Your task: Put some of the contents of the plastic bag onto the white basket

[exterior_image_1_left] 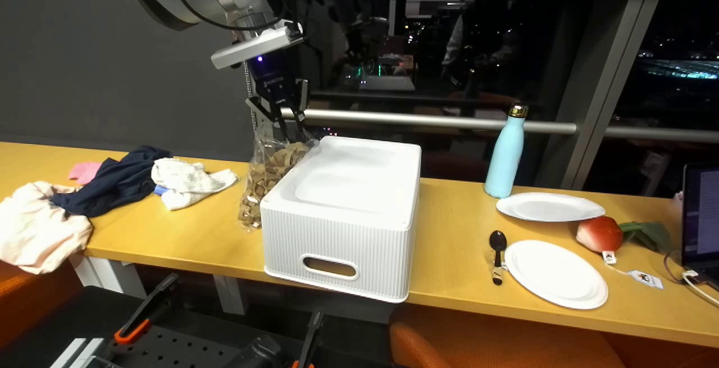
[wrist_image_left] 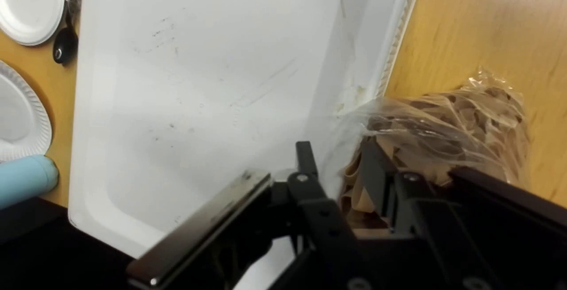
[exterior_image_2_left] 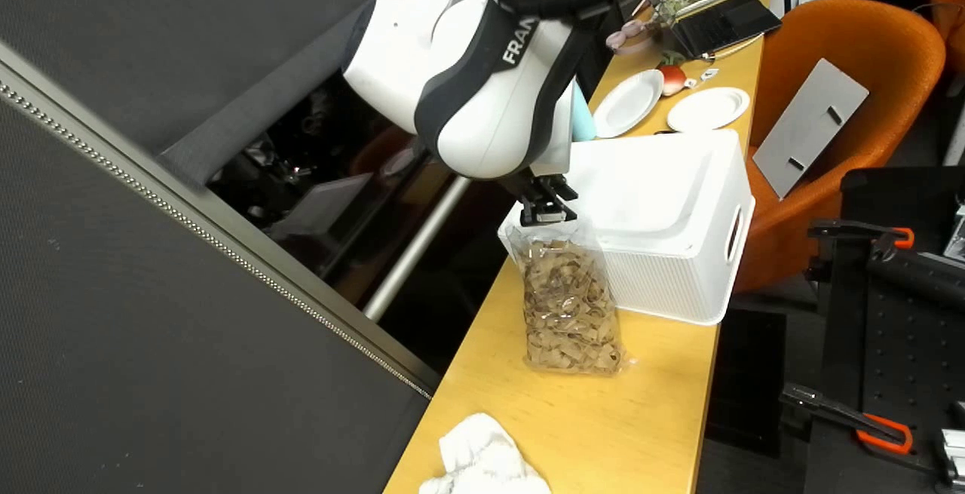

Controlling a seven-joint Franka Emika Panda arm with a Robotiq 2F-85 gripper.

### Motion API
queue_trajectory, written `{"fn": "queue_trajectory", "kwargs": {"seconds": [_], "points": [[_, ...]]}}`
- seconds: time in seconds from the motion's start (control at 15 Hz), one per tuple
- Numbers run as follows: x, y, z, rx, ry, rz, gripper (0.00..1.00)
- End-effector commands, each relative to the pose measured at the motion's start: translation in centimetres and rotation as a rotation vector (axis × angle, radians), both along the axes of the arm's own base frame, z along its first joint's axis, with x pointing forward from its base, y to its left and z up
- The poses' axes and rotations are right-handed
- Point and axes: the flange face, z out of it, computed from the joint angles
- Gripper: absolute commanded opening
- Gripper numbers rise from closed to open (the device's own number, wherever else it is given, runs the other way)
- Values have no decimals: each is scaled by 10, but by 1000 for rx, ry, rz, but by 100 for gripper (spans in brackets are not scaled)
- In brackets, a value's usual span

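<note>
The clear plastic bag (exterior_image_1_left: 259, 185) is full of brown, curled paper-like strips and stands upright against the side of the white basket (exterior_image_1_left: 354, 177). The bag (exterior_image_2_left: 571, 317) and basket (exterior_image_2_left: 641, 177) also show in an exterior view. The basket is upside down, its flat base facing up. My gripper (exterior_image_1_left: 293, 127) points down at the bag's open top, beside the basket's edge. In the wrist view the gripper (wrist_image_left: 339, 159) has its fingers apart. One finger is against the strips in the bag (wrist_image_left: 447, 126), the other is over the basket (wrist_image_left: 221, 68). Whether film lies between the fingers is unclear.
A white cloth (exterior_image_1_left: 188, 182), a dark blue cloth (exterior_image_1_left: 118, 182) and a pale pink cloth (exterior_image_1_left: 39, 225) lie left of the bag. A blue bottle (exterior_image_1_left: 505, 157), white plates (exterior_image_1_left: 556, 273), a black spoon (exterior_image_1_left: 497, 253) and a laptop (exterior_image_1_left: 702, 227) stand beyond the basket.
</note>
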Motion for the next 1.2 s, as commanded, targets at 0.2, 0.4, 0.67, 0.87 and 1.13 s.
{"fn": "queue_trajectory", "kwargs": {"seconds": [0.2,0.4,0.67,0.87,1.13], "points": [[6,-13,-1,24,-33,6,0],[6,-8,-3,30,-42,29,0],[10,-3,-5,50,-55,74,0],[15,-4,-9,100,-61,129,0],[16,1,-3,210,-82,258,0]]}}
